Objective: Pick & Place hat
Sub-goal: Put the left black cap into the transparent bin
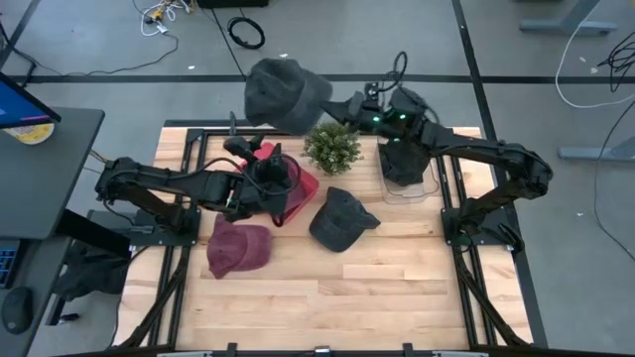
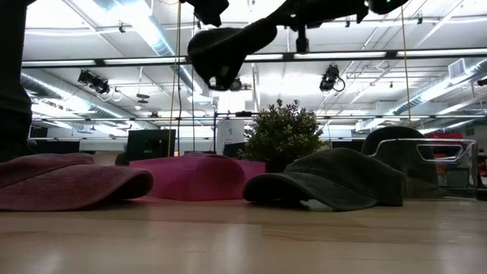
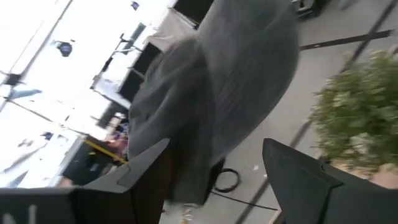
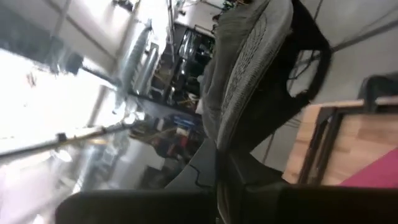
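A dark grey hat (image 1: 283, 91) is held high above the table's far edge by my right gripper (image 1: 337, 104), which is shut on it. It also shows at the top of the low view (image 2: 221, 47) and in both wrist views (image 3: 217, 81) (image 4: 245, 68). My left gripper (image 1: 266, 171) is open above the pink box (image 1: 296, 188). In its own view (image 3: 217, 168) it points up toward the hat and touches nothing. My right gripper pinches the grey hat's edge (image 4: 219, 142) between its two shut fingers, on the side of the hat toward the table's right. It comes at the hat roughly level from the right. The hat is lifted clear and its crown sags beyond the fingers.
A maroon cap (image 1: 238, 246) and a dark grey cap (image 1: 342, 220) lie flat on the wooden table. A small potted plant (image 1: 332, 147) stands at the far middle. Another dark hat (image 1: 405, 164) sits in a clear container on the far right. The table's near half is bare wood (image 1: 337, 297).
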Controlling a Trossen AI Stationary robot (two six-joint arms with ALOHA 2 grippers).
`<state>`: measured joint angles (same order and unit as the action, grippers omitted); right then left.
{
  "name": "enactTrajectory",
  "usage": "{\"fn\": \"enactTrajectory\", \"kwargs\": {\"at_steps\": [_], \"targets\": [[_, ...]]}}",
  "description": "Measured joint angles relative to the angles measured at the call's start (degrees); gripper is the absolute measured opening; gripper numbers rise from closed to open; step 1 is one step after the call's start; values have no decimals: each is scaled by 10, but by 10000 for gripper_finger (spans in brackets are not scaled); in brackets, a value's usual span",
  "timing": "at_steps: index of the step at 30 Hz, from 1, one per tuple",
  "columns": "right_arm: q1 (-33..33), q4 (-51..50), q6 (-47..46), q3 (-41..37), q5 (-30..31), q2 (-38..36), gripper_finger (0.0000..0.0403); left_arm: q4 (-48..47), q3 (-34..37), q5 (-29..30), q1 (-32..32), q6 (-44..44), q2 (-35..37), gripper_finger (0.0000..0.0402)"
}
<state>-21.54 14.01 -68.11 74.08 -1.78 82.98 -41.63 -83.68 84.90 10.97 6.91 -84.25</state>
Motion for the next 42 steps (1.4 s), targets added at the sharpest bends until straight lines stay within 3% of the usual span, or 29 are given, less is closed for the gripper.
{"fn": "enactTrajectory", "kwargs": {"at_steps": [4, 7, 13, 21, 26, 35, 42], "targets": [[-20, -93, 95, 0, -54, -58, 0, -23, 0, 39, 6, -7, 0, 248], [-36, -222, 188, 0, -82, -120, 0, -37, 0, 50, 6, -25, 0, 240], [-56, -472, 333, 0, -81, -244, 0, -41, 0, 48, -1, -55, 0, 232], [-55, -647, 452, 9, -67, -341, 0, -41, 0, -9, -34, -78, 0, 231], [-55, -802, 524, 85, -1, -340, 0, -41, 0, -26, -46, -78, 0, 231], [-55, -1009, 602, 195, 24, -276, 0, -41, 0, -27, -48, -90, 0, 231], [-55, -1038, 640, 189, 35, -208, 0, -41, 0, -27, -48, -119, 0, 231]]}}
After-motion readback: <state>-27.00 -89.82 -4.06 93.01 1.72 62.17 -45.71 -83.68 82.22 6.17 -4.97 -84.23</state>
